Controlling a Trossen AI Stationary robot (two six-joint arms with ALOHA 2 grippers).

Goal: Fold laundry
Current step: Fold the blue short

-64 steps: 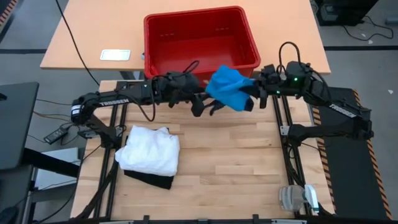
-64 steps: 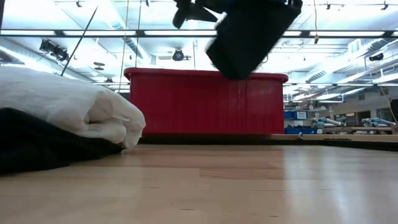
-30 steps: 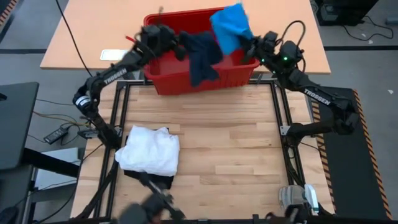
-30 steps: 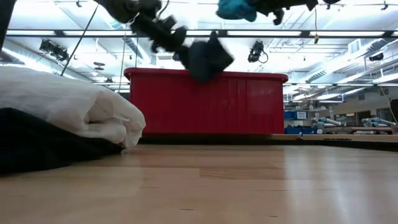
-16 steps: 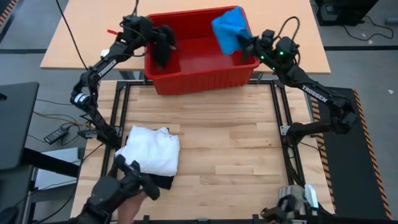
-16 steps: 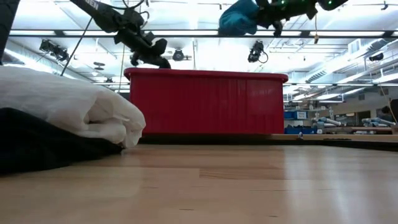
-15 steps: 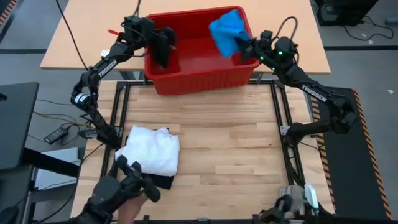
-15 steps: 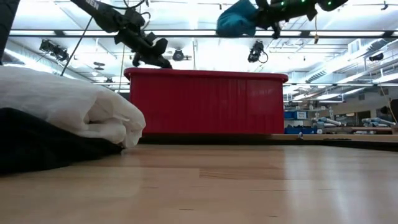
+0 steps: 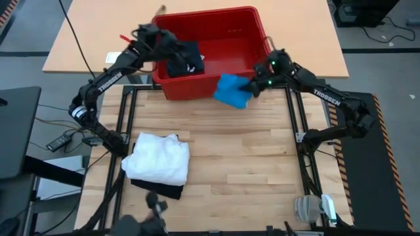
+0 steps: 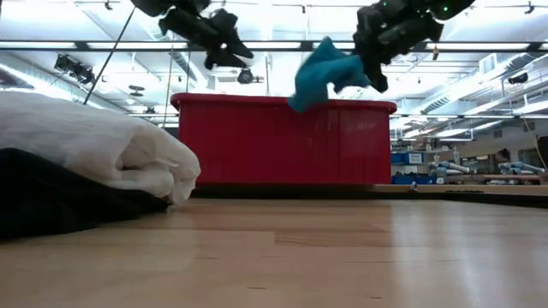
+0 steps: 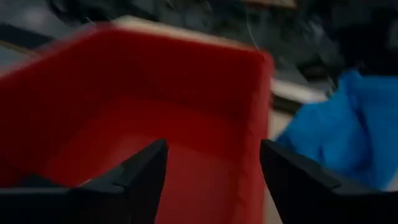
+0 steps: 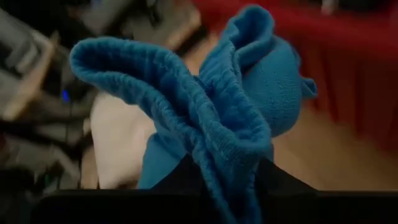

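The small bright blue piece (image 9: 232, 90) hangs bunched from my right gripper (image 9: 256, 85), just in front of the red basket's near wall and above the table's far edge. It also shows in the low view (image 10: 321, 73). My left gripper (image 11: 212, 149) is open over the inside of the basket, with nothing between its fingers. A dark garment (image 9: 187, 59) shows in the basket's left part beneath it. The white T-shirt (image 9: 157, 157) lies folded on top of a black garment (image 9: 164, 191) at the table's left near part. My right gripper is shut on the blue piece at its ribbed band (image 12: 211, 143), pinched between the two fingers (image 12: 280, 182). The cloth is gathered in several layers. It is lifted clear of the table and hangs slack below and to the left of the gripper (image 10: 377, 43).
The red plastic basket (image 9: 259, 69) stands across the table's far edge on the tan table behind. A white card (image 9: 121, 58) lies left of it. Bare wood (image 9: 243, 157) stretches over the middle and right of the table. A small dark object (image 9: 154, 204) is at the near edge.
My right gripper has swung from high over the basket's far right corner down and toward the near edge, carrying the blue piece to just in front of the basket's near wall. My left gripper has risen slightly over the basket, and the dark garment no longer hangs from it.
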